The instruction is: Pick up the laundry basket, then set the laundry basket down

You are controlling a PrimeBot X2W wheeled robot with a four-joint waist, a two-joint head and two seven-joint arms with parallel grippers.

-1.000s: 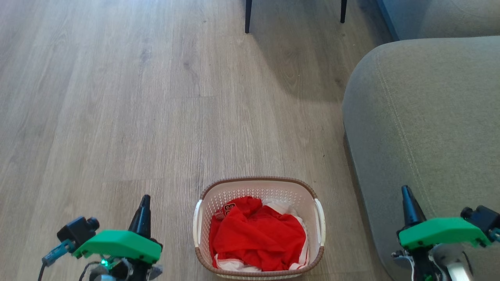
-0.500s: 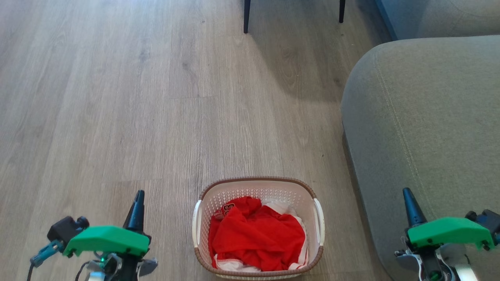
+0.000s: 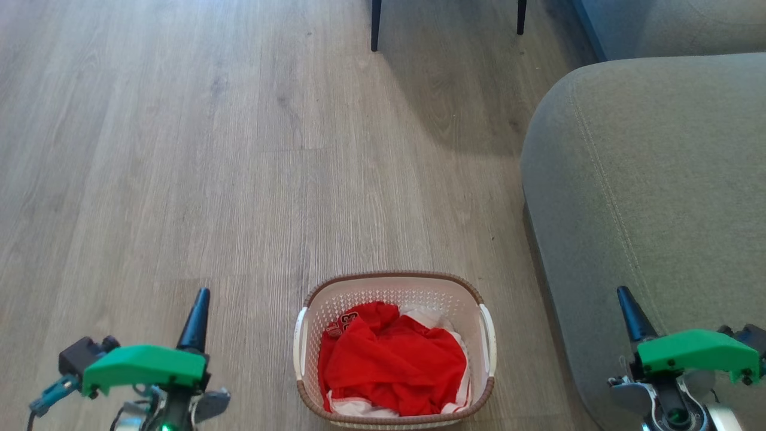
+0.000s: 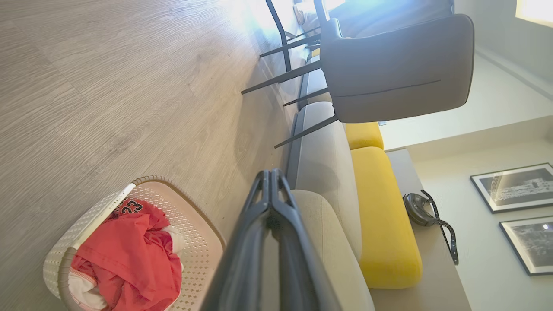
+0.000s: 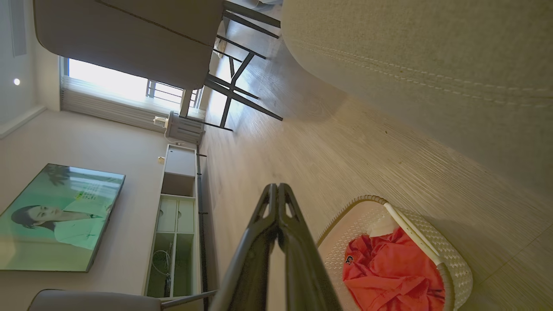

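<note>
Both pairs of jaws, pressed together and empty, have drifted outward from the laundry basket (image 3: 389, 294) resting on the floor (image 3: 179, 149), so nothing grips it.

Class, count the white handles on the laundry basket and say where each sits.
2. On the laundry basket, the left handle lines its left side and the right handle its right side.

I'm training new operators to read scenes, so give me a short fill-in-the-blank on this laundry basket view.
The laundry basket stands on the wooden ____.
The crumpled garment inside it is mostly ____.
In the head view, the right gripper, fingers shut, shows against the grey ____.
Missing words: floor; red; sofa.
</note>
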